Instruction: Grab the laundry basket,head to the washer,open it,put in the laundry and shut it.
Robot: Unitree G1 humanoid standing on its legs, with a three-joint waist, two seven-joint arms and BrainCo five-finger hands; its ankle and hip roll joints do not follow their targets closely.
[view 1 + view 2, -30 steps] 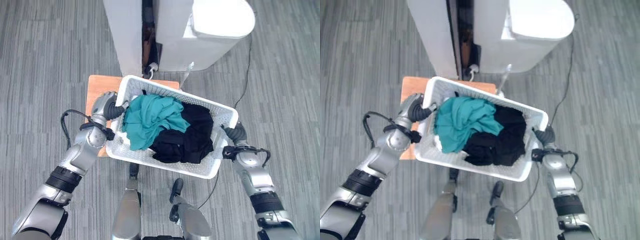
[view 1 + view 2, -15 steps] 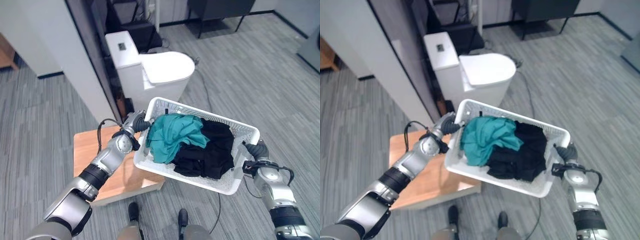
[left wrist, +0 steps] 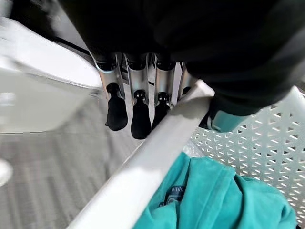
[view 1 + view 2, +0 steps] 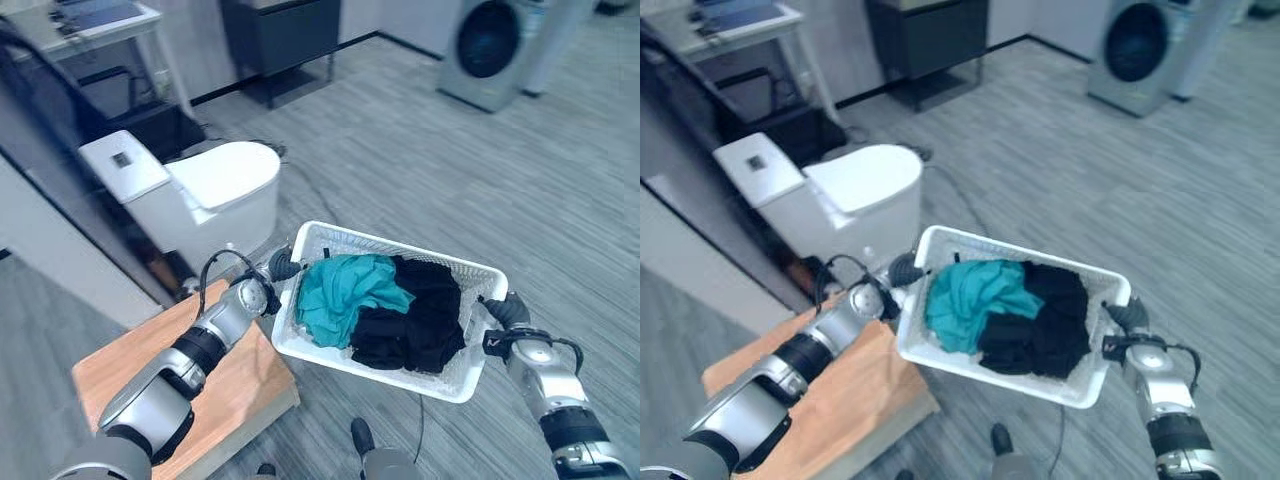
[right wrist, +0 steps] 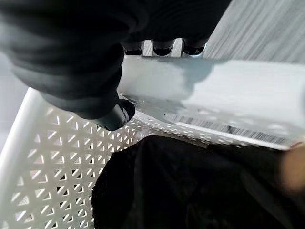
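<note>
between both robot hands hangs the white laundry basket (image 4: 470, 372), label unreadable.

Left eye: high on the head, looking down and forward over the basket (image 4: 470, 372) toward the toilet (image 4: 205, 190) and the far washer (image 4: 487, 52).
Right eye: same height and heading, set slightly to the side; the scene sits a little shifted.
Eyes share: basket, teal cloth (image 4: 975, 300), black cloth (image 4: 1045, 325), toilet, wooden stand (image 4: 840, 400), washer, both arms.
Left wrist: very near, looking along the left hand (image 3: 138, 102) at the basket rim.
Right wrist: very near, looking along the right hand (image 5: 119, 112) at the opposite rim.
Wrists share with eyes: basket and clothes.
</note>
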